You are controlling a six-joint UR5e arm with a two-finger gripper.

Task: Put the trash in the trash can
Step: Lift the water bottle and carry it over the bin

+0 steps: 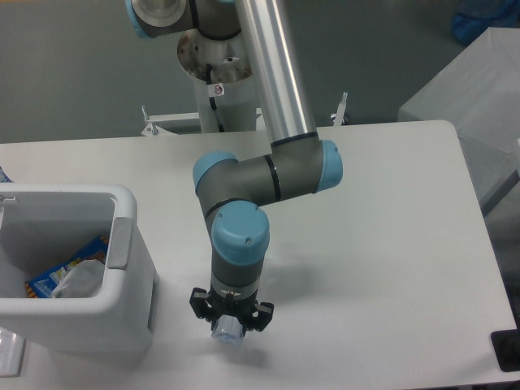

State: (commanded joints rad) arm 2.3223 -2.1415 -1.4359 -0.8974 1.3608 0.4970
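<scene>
The trash can (134,280), a boxy white bin with a thick rim and a grey side panel, stands at the table's left front. Inside it lies the crumpled translucent wrapper (81,279). My gripper (229,329) points straight down just right of the can, near the table's front edge. A small pale blue and clear piece of the crushed bottle (227,332) shows between the black finger mounts. The rest of the bottle and the fingertips are hidden under the wrist. The gripper looks shut on the bottle.
A flat blue-and-yellow printed packet (50,282) lies in the can beside the wrapper. A black object (505,351) sits at the table's front right corner. A grey box (471,89) stands beyond the table's back right. The arm's base (218,89) is at the back.
</scene>
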